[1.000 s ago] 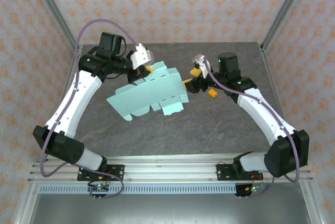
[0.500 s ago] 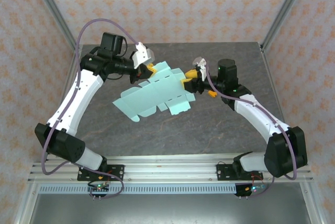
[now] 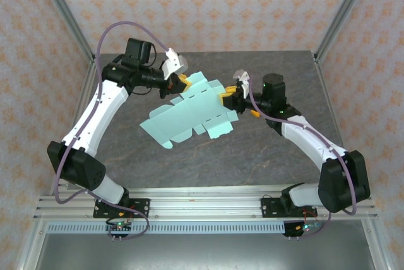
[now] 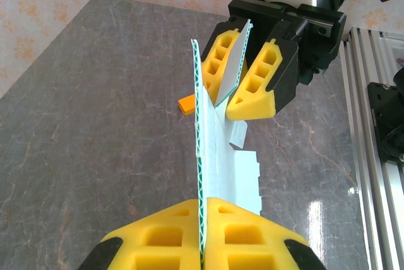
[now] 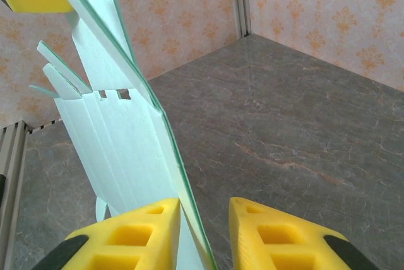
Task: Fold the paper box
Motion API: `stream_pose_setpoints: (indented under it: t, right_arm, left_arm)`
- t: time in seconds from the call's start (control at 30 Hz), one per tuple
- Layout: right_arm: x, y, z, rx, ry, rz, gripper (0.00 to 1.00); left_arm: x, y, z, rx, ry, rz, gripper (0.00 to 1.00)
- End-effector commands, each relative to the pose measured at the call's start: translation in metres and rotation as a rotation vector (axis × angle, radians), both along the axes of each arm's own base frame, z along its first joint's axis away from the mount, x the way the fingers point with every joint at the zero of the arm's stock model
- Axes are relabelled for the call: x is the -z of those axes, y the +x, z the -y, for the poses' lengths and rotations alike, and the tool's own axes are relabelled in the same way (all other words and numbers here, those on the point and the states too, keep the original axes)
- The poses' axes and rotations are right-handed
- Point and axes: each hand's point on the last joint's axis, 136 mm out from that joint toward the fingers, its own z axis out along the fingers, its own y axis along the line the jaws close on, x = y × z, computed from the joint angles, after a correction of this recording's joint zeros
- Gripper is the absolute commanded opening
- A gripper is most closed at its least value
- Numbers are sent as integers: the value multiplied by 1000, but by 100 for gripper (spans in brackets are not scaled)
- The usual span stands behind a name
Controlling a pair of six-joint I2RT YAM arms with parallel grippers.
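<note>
1. Currently left gripper [image 3: 182,81] clamps one edge of the paper box [image 3: 189,111], a flat sheet held above the table [image 3: 265,150].
2. Right gripper [image 3: 227,95] straddles the opposite edge, jaws apart.
3. Close squarely near a crease; corrugated card likely buckles.

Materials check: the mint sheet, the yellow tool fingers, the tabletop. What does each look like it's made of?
Paper box: matte corrugated card, likely; edge-on it shows wavy fluting, with scored creases and slits.
Tool fingers: matte yellow plastic, perhaps printed; hollow ribbed cells.
Table: grey veined stone look, slight sheen from a light reflection; could be laminate.
</note>
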Motion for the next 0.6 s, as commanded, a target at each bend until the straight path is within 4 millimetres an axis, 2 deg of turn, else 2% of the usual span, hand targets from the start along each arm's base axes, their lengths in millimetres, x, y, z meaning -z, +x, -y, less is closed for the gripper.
stream_pose_setpoints:
  t: [0.0,0.2,0.43,0.5,0.57]
  right_arm:
    - [-3,1,-3,-12,16,36,26]
    - [7,5,-3,0,6,20,18]
    - [6,10,0,30,-2,6,2]
    - [5,14,2,62,-17,-21,0]
    - [9,20,7,113,-52,-89,0]
  left_arm:
    - [-22,4,1,9,-67,29,0]
    - [-20,8,-1,4,-79,11,0]
    - [-13,23,-6,-57,-70,-17,0]
    - [-7,29,-7,-88,-52,-34,5]
    - [4,35,-10,-119,-31,-66,16]
